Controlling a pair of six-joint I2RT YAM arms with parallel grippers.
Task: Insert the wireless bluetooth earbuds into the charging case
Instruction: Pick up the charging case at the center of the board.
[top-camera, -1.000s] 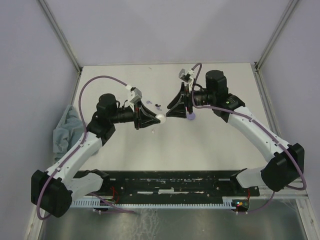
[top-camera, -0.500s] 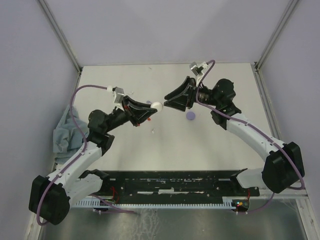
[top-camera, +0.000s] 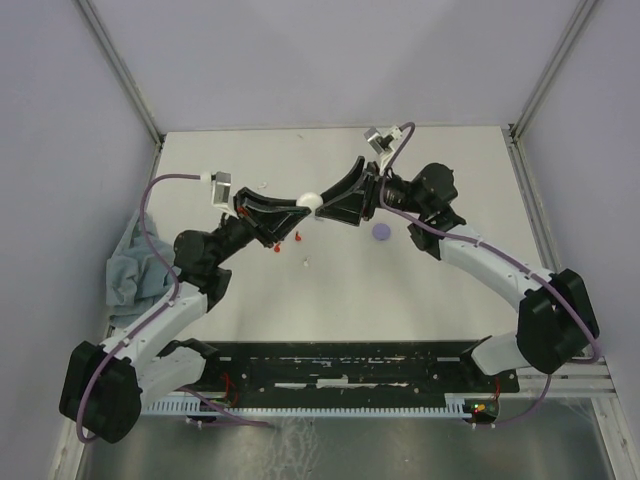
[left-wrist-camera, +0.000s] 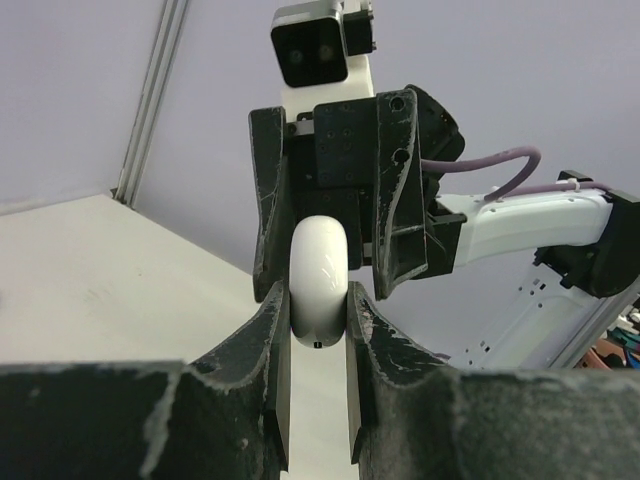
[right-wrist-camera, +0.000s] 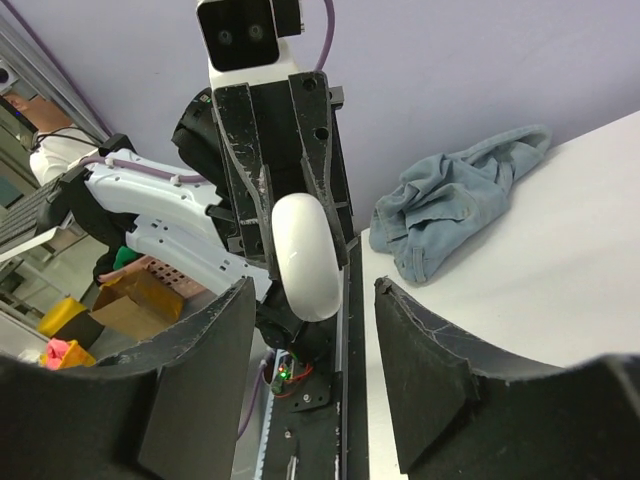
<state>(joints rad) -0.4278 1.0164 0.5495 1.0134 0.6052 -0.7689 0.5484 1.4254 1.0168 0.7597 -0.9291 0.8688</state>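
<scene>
My left gripper (left-wrist-camera: 318, 312) is shut on a white round charging case (left-wrist-camera: 319, 278), held edge-on in the air above the table. The top view shows the same case (top-camera: 310, 200) between the two arms. My right gripper (right-wrist-camera: 315, 290) faces it, open. Its fingers (left-wrist-camera: 400, 205) stand on either side of the case's (right-wrist-camera: 305, 255) far end with gaps showing. A tiny white earbud-sized piece (top-camera: 305, 263) lies on the table below. Two small red bits (top-camera: 277, 246) show under the left gripper (top-camera: 300, 208); they are too small to tell what they are.
A lavender round case (top-camera: 381, 232) lies on the table under the right arm. A crumpled blue-grey cloth (top-camera: 130, 260) sits at the left edge, also in the right wrist view (right-wrist-camera: 450, 205). Walls close the table on three sides.
The left gripper has risen and swung toward the far side with the white case. The right gripper, already facing the left one, tilted and came up around the white case.
</scene>
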